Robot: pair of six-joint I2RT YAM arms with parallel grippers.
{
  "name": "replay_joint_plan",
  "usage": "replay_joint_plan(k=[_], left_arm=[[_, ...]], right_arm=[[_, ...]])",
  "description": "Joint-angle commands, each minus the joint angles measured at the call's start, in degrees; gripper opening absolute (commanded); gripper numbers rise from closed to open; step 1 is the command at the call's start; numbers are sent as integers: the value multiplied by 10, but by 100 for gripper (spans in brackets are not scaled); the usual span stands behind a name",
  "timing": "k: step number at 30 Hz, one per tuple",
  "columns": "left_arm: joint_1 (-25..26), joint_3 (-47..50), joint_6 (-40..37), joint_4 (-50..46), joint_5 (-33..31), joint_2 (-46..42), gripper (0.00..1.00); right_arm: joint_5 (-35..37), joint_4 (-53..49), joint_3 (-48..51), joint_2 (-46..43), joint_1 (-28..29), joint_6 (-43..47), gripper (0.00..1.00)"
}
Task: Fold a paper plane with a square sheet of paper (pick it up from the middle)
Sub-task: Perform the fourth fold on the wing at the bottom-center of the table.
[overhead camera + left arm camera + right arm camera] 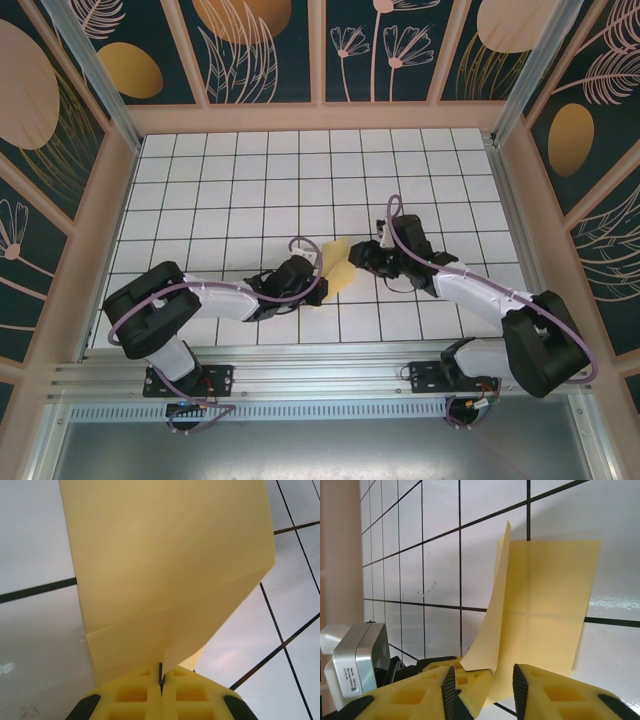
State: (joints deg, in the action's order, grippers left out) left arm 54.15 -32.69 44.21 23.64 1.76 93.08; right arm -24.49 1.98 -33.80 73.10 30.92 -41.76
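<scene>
Sheet of paper (338, 266) sits near ctr of the top view, just below mid-frame, over the white gridded table (250, 180) and btwn the two grippers. It's pale yellow, not flat, and folded into a small shape w/ two panels meeting at a crease and a pointed tip toward the top of frame. Left gripper (316, 284) comes in from lower left and meets the paper's lower-left edge; right gripper (364, 258) comes in from the right, just beside its right edge. In the left wrist view the paper (170, 555) takes up most of the upper frame, plain and smooth, w/ one sharp fold line running from lower left up to the right edge. A second layer below it narrows down toward the bottom. There the left gripper (161, 680) has its yellow fingers (132, 697) pressed together, clamped on the paper's lower edge, only a thin dark seam btwn them. In the right wrist view the paper (547, 610) is ctr-right: one rectangular panel facing the cam w/ the table's grid lines showing faintly through as a cross. A narrow curved flap stands off its left side, tip at upper ctr. Right gripper (483, 687) at bottom has jaws apart, a clear gap btwn the yellow fingers (555, 700). The flap's lower corner hangs at the mouth of that gap; can't tell if it touches either pad. A grey labelled block (357, 662) sits lower left in that view.
</scene>
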Motion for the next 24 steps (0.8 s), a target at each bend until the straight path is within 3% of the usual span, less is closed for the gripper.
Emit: replay_joint_plan(k=[1, 7, 18, 24], left_arm=[[-9, 22, 37, 86, 48, -6, 5], [-26, 61, 72, 158, 74, -7, 5], [-31, 72, 84, 174, 89, 3, 7], [-31, 73, 82, 157, 78, -3, 14]], right_arm=[[-18, 7, -6, 23, 20, 9, 31], [-28, 24, -32, 73, 40, 8, 23], [-50, 48, -82, 159, 59, 7, 19], [-46, 51, -91, 181, 60, 4, 17]])
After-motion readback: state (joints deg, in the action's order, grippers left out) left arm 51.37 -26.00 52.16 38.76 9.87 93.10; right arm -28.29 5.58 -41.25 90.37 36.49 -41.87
